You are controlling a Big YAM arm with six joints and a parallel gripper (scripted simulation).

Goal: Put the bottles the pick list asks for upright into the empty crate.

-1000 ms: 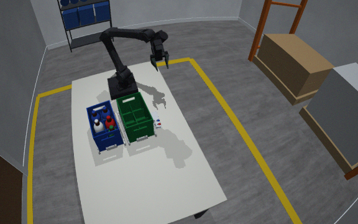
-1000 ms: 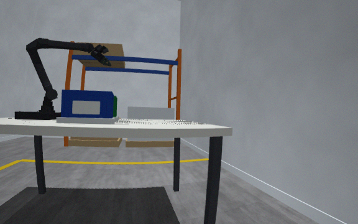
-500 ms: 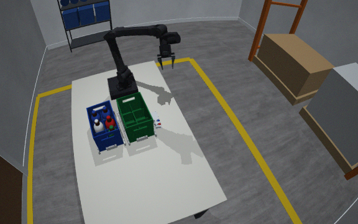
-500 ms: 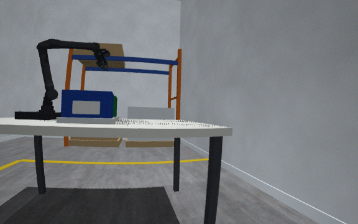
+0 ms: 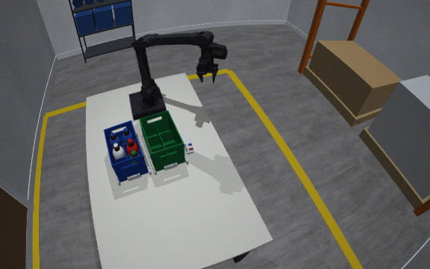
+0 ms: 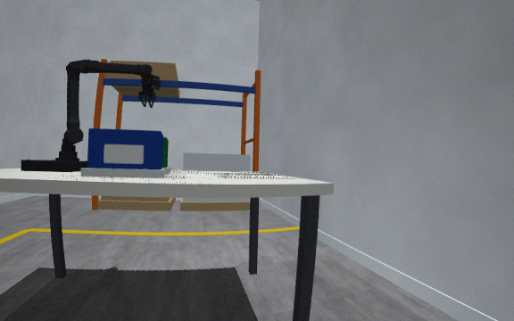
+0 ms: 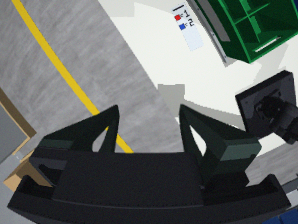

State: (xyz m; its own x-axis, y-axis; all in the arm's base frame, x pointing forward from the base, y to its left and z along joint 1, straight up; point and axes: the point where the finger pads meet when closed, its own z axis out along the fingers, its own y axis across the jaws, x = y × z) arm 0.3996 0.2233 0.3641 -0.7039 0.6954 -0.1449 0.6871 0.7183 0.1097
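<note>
A blue crate (image 5: 126, 155) on the white table holds several bottles: one with a white label (image 5: 118, 151), one with a red label (image 5: 132, 147), blue-labelled ones (image 5: 127, 134) at the back and a green-topped one (image 5: 134, 154) in front. Right of it stands the empty green crate (image 5: 162, 141), which also shows in the wrist view (image 7: 246, 4). The pick list (image 5: 189, 144) lies at the green crate's right side; in the wrist view the pick list (image 7: 188, 24) shows a red and a blue mark. My gripper (image 5: 207, 78) hangs high over the table's far right edge, open and empty, fingers pointing down (image 7: 148, 136).
The arm's black base (image 5: 146, 105) sits behind the green crate. Around the table runs a yellow floor line (image 5: 275, 136). An orange rack with cardboard boxes (image 5: 351, 75) stands to the right, and a dark shelf with blue bins (image 5: 103, 22) at the back.
</note>
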